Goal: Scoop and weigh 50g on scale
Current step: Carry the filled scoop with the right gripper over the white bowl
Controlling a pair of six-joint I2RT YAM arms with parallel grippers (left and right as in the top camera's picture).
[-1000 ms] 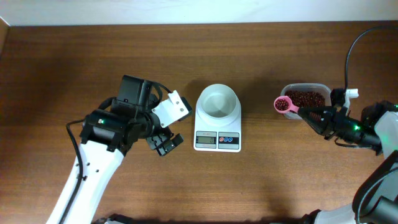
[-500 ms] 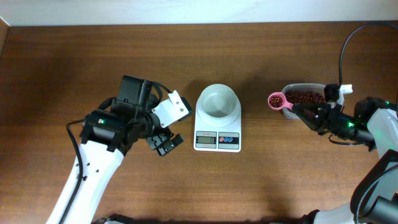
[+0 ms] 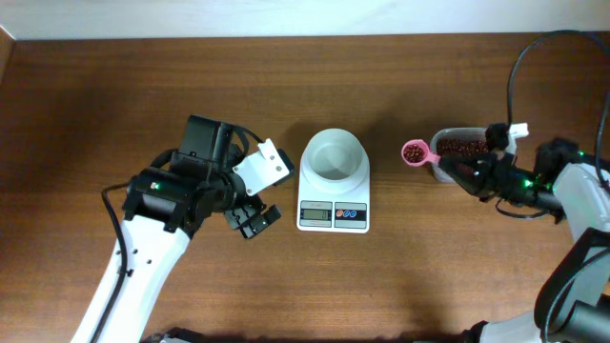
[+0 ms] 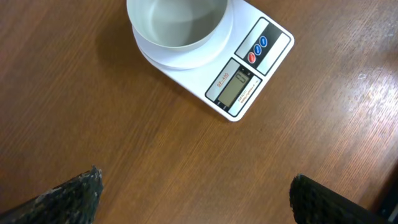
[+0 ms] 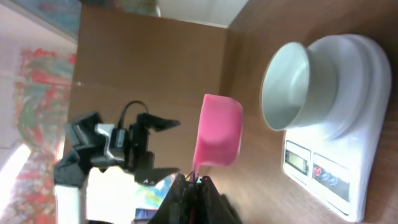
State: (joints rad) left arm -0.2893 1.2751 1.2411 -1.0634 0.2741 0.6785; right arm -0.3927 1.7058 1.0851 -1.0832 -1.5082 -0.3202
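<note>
Wood under everything, plastic on top of it

The table (image 3: 429, 276) is brown wood grain, smooth, with a low sheen and long streaks. The scale (image 4: 205, 84) is smooth white plastic with a slight gloss, a grey display window and shiny blue and red buttons. The bowl (image 4: 177, 25) on it is white plastic too, smooth inside. The scoop (image 3: 416, 152) is opaque pink plastic, fairly matt. The tub (image 3: 464, 131) is clear plastic with a cloudy rim. The beans (image 3: 465, 150) are dark red-brown, too small to judge their finish. The pads (image 4: 68, 198) of my left pincer (image 4: 194, 193) look dark, rough and grey-speckled (rubber or foam, I cannot tell which).
</note>
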